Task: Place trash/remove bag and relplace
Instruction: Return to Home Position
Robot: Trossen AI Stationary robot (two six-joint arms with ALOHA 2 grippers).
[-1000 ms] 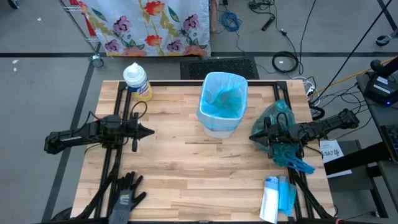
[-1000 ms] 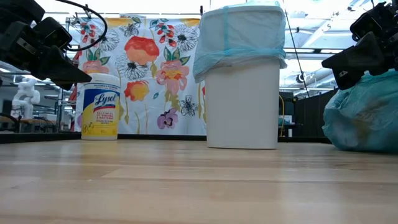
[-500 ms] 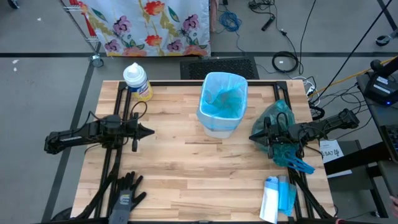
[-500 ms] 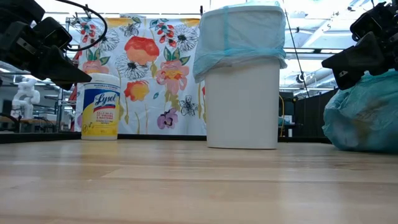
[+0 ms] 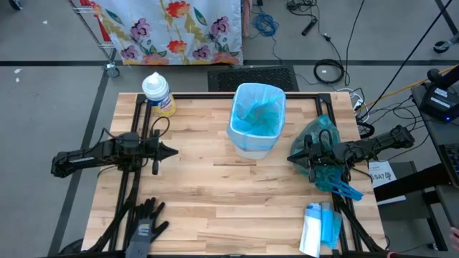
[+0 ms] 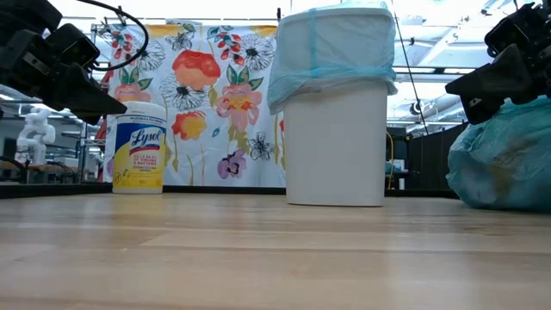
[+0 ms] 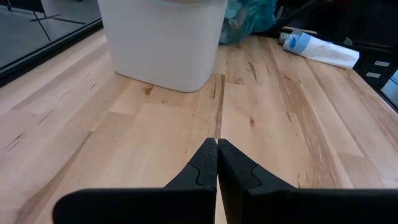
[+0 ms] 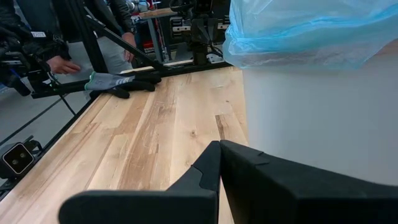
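A white bin (image 5: 257,122) lined with a light blue bag (image 6: 331,52) stands upright on its base at the table's far middle. A full teal bag (image 5: 320,135) lies on the table at the right, under my right arm. No loose trash shows on the table. My left gripper (image 5: 174,151) hovers shut and empty left of the bin, pointing at it (image 7: 217,144). My right gripper (image 5: 290,158) hovers shut and empty just right of the bin (image 8: 219,144), above the tabletop. In the low view it sits above the teal bag (image 6: 504,164).
A Lysol wipes canister (image 5: 158,93) stands at the far left corner. Black gloves (image 5: 143,223) lie at the near left. A white and blue pack (image 5: 320,228) lies at the near right. A person's hand (image 8: 62,64) shows beyond the table. Bare wood spans the near middle.
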